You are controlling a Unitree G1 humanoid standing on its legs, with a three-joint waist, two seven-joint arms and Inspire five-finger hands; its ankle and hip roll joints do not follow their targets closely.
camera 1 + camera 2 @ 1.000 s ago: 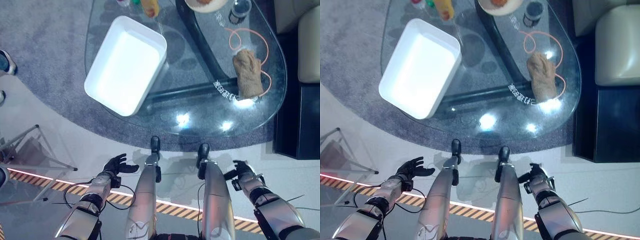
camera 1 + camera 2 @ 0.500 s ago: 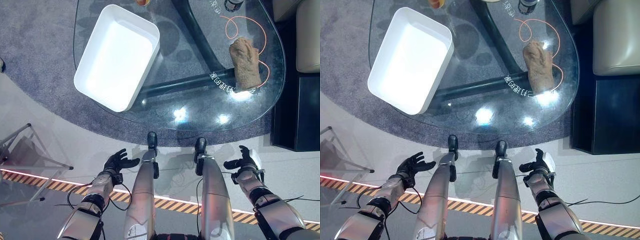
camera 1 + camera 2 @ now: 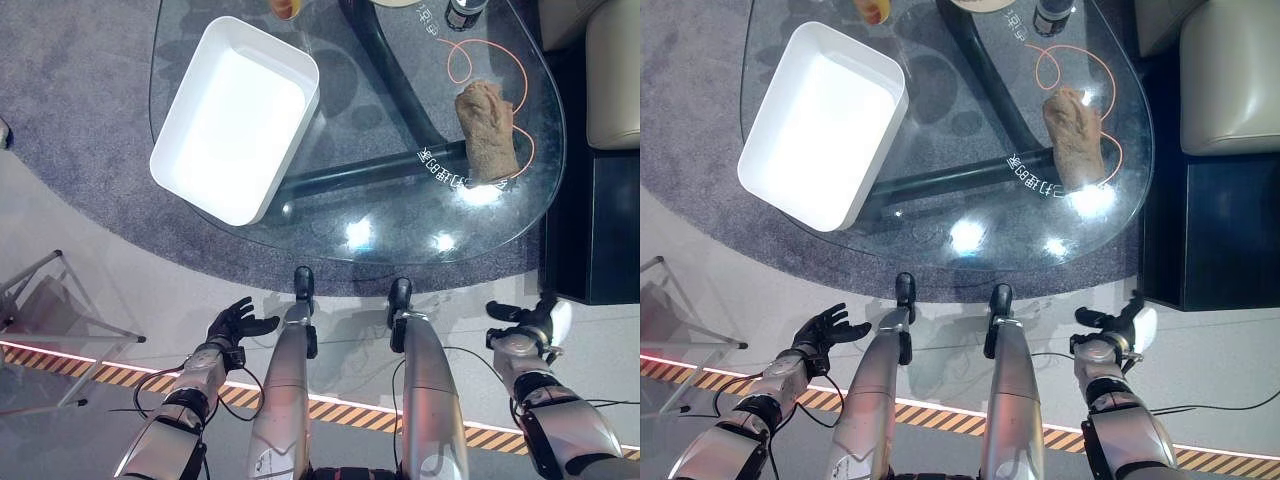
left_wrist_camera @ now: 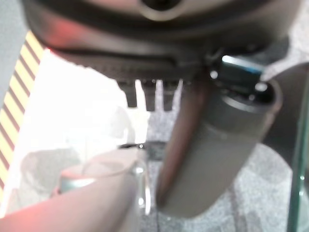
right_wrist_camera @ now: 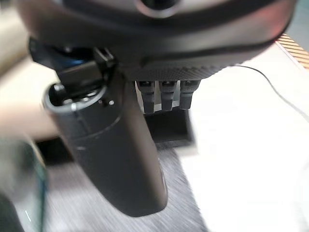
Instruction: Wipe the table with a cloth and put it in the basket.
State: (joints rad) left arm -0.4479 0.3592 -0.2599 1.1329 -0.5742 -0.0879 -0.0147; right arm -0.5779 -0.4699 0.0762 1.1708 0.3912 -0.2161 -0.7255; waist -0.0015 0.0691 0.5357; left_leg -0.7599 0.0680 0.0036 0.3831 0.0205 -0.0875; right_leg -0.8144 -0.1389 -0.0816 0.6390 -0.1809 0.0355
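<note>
Because the brown cloth (image 3: 487,132) at the upper right of the glass counter (image 3: 400,215) looks soft and floppy, pinching its bunched middle seems best; both the left hand (image 3: 238,323) and right hand (image 3: 527,322) hang open, empty.

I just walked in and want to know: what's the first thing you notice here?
The big white basket on the left of the glass table stands out first. Next, the brown cloth lying on the table's right side, inside an orange loop. Both hands, left and right, hang open below the table, holding nothing.
</note>
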